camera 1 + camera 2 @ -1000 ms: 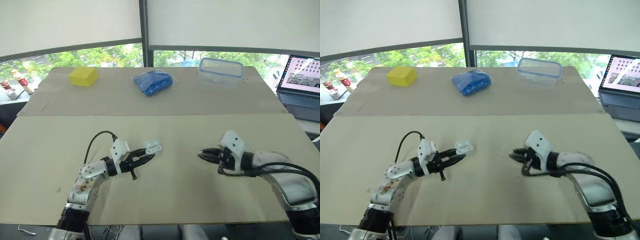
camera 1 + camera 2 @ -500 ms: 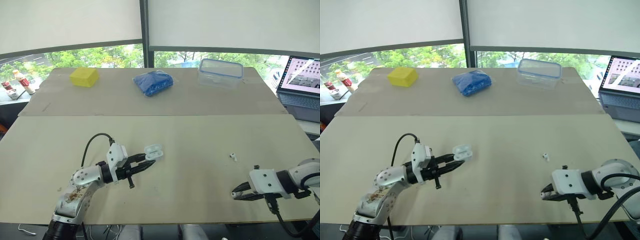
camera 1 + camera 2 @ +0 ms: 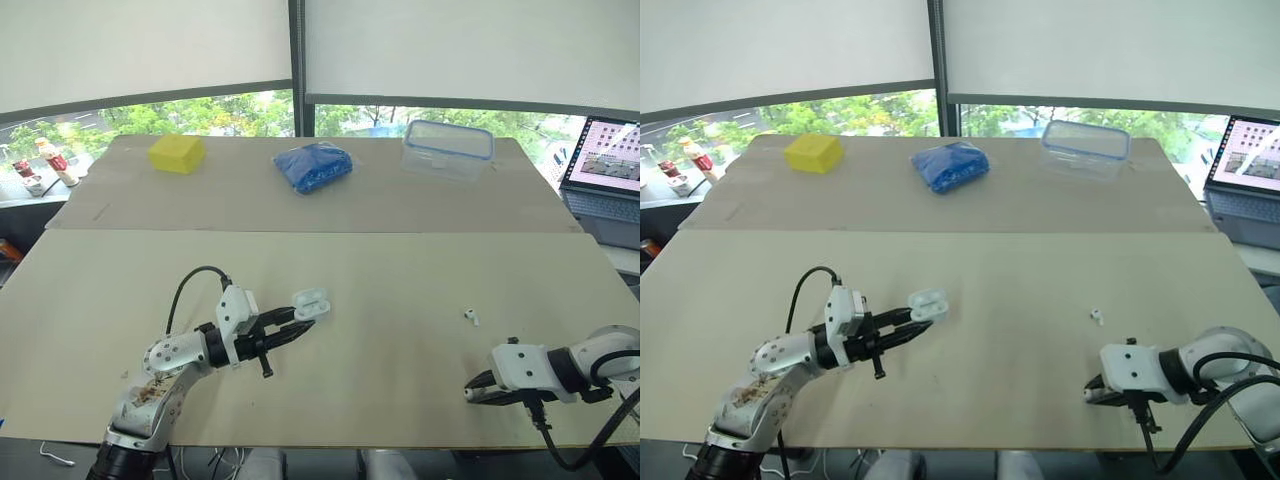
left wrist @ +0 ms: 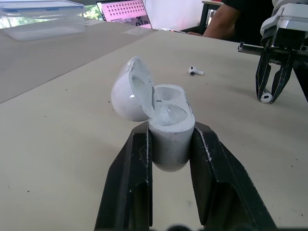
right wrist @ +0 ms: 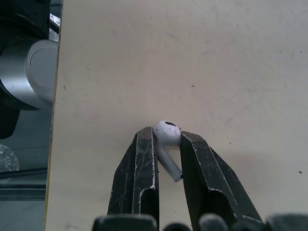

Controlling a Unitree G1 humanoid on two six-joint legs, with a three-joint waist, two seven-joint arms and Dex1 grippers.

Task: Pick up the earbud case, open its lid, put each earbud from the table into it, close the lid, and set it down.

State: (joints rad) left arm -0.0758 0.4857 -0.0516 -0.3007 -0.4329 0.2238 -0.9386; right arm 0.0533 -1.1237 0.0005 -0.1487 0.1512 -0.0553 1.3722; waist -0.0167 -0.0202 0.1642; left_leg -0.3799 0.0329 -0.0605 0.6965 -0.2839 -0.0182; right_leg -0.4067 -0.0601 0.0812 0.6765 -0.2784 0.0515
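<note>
Pale boards of the desk (image 3: 400,270) are stretching wide under both arms. I am holding the earbud case (image 4: 166,126) clamped in the left tool (image 3: 298,324), its lid swung open, at centre-left over the desk. The right tool (image 5: 167,140) is pinching one earbud (image 5: 166,133) close to the desk's near right edge. The second earbud (image 3: 470,317) is lying apart from it, farther in. I am judging this as the first earbud's pickup. Next I am expecting to lift it, carry it across to the case and line its stem up with a socket. The stem is sitting slanted between the fingers, so that placement is calling for care.
</note>
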